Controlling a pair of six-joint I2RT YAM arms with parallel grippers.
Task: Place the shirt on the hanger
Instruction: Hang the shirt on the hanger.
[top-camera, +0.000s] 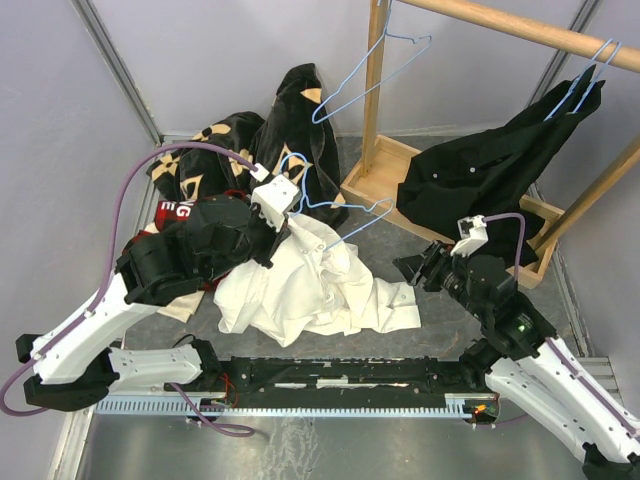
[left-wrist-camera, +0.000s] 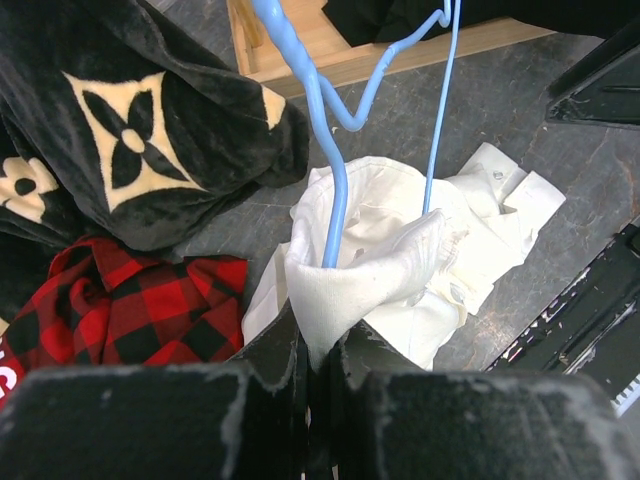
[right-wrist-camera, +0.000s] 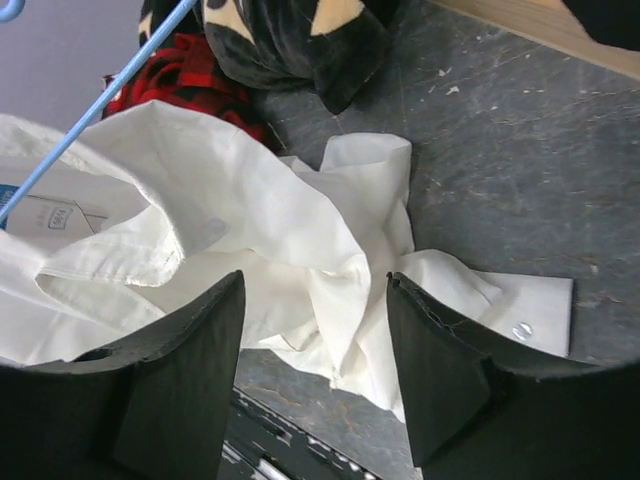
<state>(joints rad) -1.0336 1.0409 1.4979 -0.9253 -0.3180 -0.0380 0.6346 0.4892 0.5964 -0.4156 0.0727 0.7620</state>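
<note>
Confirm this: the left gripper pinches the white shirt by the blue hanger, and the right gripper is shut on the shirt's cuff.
Wrong on the right gripper: the right wrist view shows it open above the shirt, gripping nothing. The left gripper does pinch the shirt by the hanger.

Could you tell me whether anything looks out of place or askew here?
Yes: the shirt lies crumpled, and the hanger stands tilted with one end buried in a fold that the left gripper pinches, not across the shoulders.

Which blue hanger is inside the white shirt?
The low hanger, wire inside the shirt held by the left tool; the other two hang on the wooden rack.
</note>
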